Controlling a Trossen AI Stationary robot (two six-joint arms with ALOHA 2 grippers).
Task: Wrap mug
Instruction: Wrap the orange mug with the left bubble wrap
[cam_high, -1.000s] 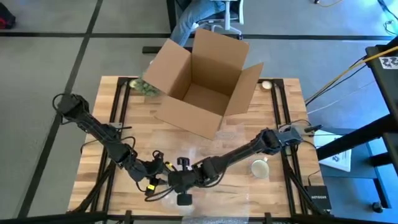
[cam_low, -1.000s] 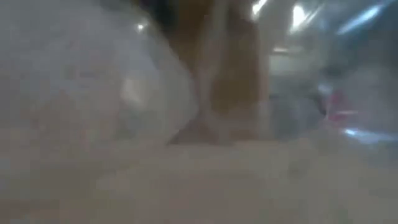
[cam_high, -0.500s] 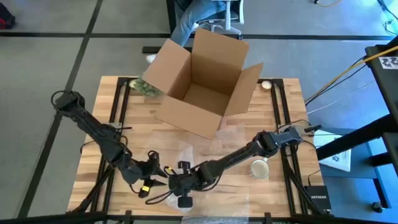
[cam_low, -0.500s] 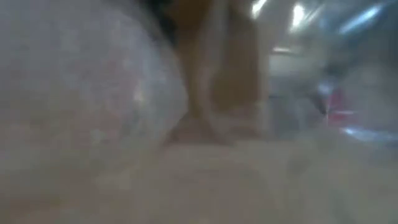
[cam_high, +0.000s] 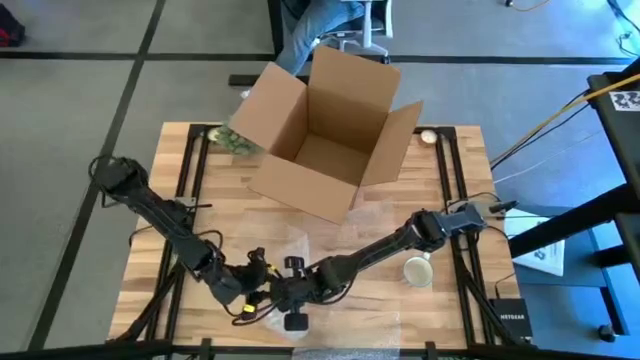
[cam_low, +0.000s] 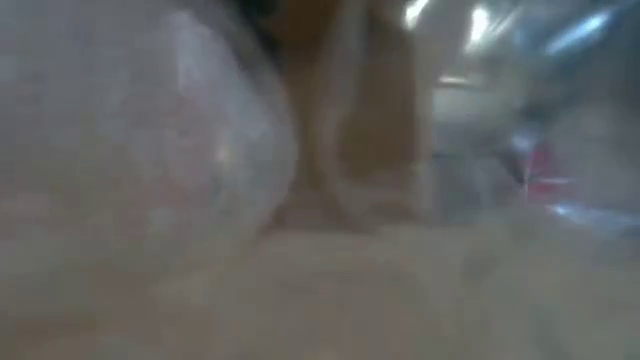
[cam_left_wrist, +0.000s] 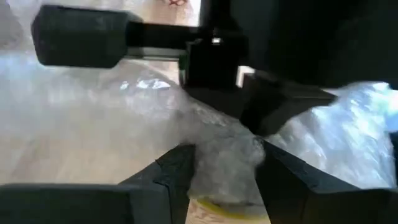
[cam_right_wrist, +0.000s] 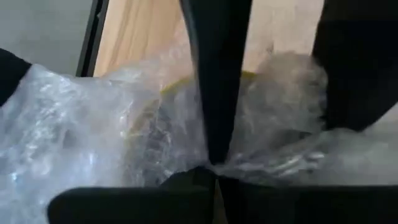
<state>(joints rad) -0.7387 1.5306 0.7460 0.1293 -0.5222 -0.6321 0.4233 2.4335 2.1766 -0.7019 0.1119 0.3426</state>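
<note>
My left gripper (cam_left_wrist: 217, 171) pinches a bunched fold of clear bubble wrap (cam_left_wrist: 93, 118) on the wooden bench (cam_high: 200, 215), in front of the open brown cardboard box (cam_high: 325, 130). My right gripper (cam_high: 285, 298) meets it there, clamped on the same wrap. The pale ceramic mug (cam_high: 416, 270) stands unwrapped, right of the grippers, in front of the box.
</note>
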